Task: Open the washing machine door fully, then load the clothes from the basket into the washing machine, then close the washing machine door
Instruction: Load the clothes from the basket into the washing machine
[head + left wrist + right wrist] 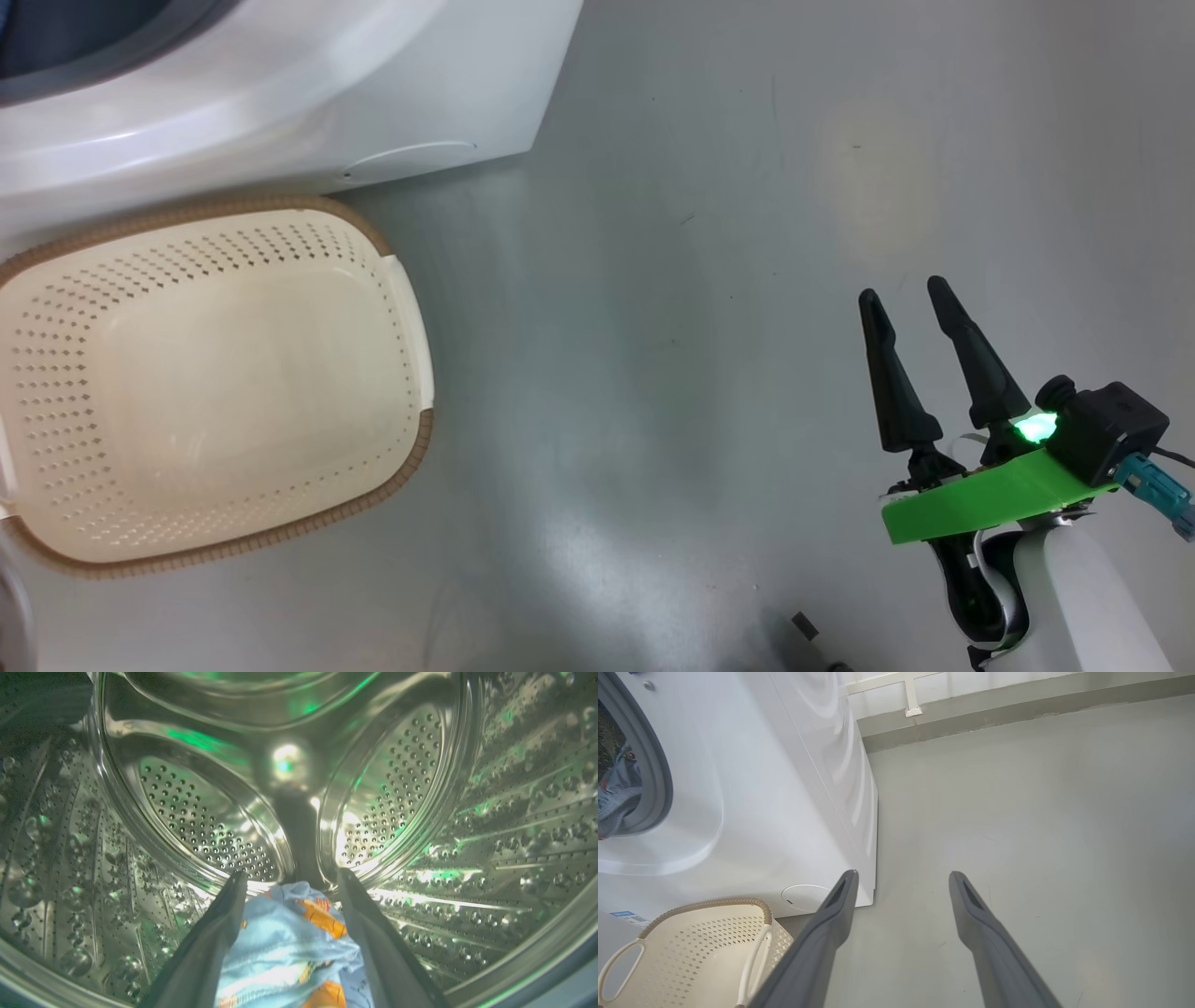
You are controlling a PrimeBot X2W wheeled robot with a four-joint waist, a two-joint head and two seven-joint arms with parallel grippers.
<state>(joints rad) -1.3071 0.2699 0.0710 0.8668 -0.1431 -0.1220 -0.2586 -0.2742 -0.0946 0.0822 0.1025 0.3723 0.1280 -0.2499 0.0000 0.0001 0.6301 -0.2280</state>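
The basket (187,213) is set on the floor (653,327) just in front of the washing machine (280,93), below its round white cap (411,159). The basket's smooth bottom and perforated walls are seen bare. Inside the steel drum (201,812), light blue clothes (285,947) printed with orange figures are seen low down, between the fingers (210,942) of the left gripper (290,876). Those fingers are spread wide apart, open; whether they touch the fabric cannot be told. In the right wrist view, blue fabric is glimpsed through the machine's grey-rimmed opening (658,765). The right gripper (903,290) is held over the floor, well apart from the basket and off the machine's right front corner, with its fingers parted.
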